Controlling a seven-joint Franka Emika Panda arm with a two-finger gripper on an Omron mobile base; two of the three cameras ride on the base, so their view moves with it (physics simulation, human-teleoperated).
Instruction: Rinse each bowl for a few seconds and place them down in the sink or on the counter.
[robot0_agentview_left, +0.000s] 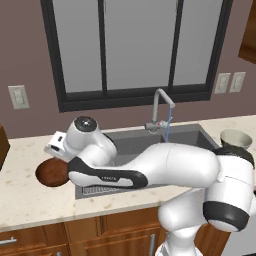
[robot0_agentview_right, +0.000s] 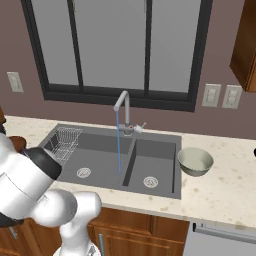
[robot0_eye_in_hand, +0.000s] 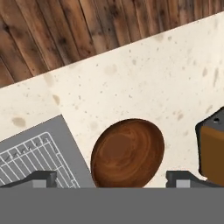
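Brown wooden bowl sits on the worktop just beside the sink's left edge, below the gripper, whose fingers stand wide apart. Grey-green bowl rests on the worktop at the sink's right edge, while water runs from the faucet.

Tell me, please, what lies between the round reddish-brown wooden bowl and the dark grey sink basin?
Just a narrow strip of bare beige speckled counter, seen in the hand view between the reddish-brown wooden bowl and the sink rim.

Wood-grained brown bowl, speckled stone counter
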